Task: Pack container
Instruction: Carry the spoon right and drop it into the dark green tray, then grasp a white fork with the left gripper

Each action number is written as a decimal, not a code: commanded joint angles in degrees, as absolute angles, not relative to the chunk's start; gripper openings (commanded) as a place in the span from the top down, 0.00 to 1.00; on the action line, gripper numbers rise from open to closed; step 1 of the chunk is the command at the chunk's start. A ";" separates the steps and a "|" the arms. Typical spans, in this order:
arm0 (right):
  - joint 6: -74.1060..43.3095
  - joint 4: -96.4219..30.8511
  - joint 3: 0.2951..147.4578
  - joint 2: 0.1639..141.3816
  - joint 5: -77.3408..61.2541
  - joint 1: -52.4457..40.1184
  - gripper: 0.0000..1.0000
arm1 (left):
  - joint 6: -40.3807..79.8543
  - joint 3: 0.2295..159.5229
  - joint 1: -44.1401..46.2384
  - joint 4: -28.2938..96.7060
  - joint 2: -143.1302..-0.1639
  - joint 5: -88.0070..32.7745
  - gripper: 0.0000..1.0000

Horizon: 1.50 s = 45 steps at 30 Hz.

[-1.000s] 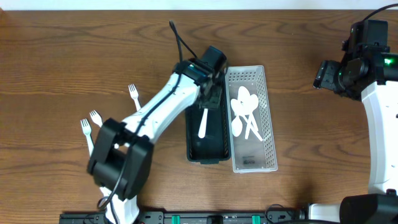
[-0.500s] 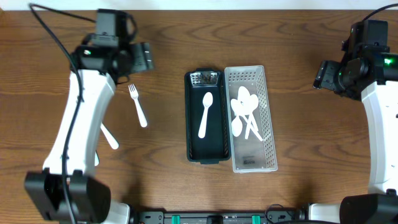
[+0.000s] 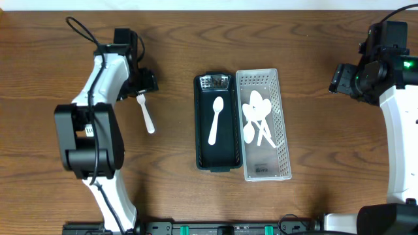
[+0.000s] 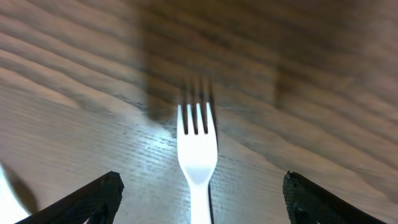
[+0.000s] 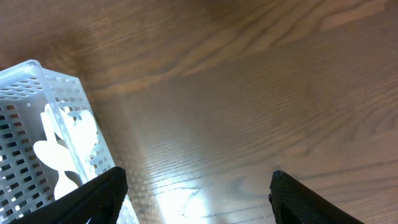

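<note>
From above, I saw a smooth white spoon in the long black tub, a holed basket touching it, and a thin white fork on the wood table. The left wrist view showed the left gripper spread wide, the fork between its fingers. The right wrist view showed the right gripper spread too, beside the basket.

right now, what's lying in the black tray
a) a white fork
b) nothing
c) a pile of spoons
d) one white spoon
d: the overhead view shows one white spoon in the black tray; the pile of spoons lies in the white basket beside it.
</note>
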<state>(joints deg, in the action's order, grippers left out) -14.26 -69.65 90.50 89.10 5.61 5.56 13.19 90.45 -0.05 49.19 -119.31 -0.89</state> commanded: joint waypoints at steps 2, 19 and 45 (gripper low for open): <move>-13.39 -69.89 90.17 89.25 5.78 5.61 0.23 | 12.56 89.95 -0.05 49.80 -120.73 -1.04 0.15; -13.39 -69.89 90.17 89.25 5.78 5.61 0.23 | 12.73 85.12 -0.05 48.71 -121.49 -3.25 0.15; -13.39 -70.06 90.17 89.25 5.78 5.61 0.23 | 12.75 82.65 -0.05 47.64 -122.61 -3.44 0.15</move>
